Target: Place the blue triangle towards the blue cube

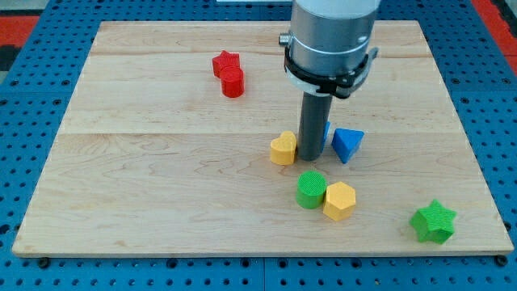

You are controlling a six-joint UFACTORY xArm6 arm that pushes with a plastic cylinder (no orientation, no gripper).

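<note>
The blue triangle (pixel 347 145) lies on the wooden board (pixel 161 162), right of centre. A sliver of the blue cube (pixel 326 134) shows just left of it, mostly hidden behind my rod. My tip (pixel 311 157) rests on the board between the yellow heart (pixel 283 148) on its left and the blue triangle on its right, close to both. The blue triangle and the blue cube appear to touch or nearly touch.
A red star (pixel 226 62) and a red cylinder (pixel 233 82) sit at the upper left of centre. A green cylinder (pixel 311 190) and a yellow hexagon (pixel 339 200) sit below my tip. A green star (pixel 434 221) lies near the bottom right corner.
</note>
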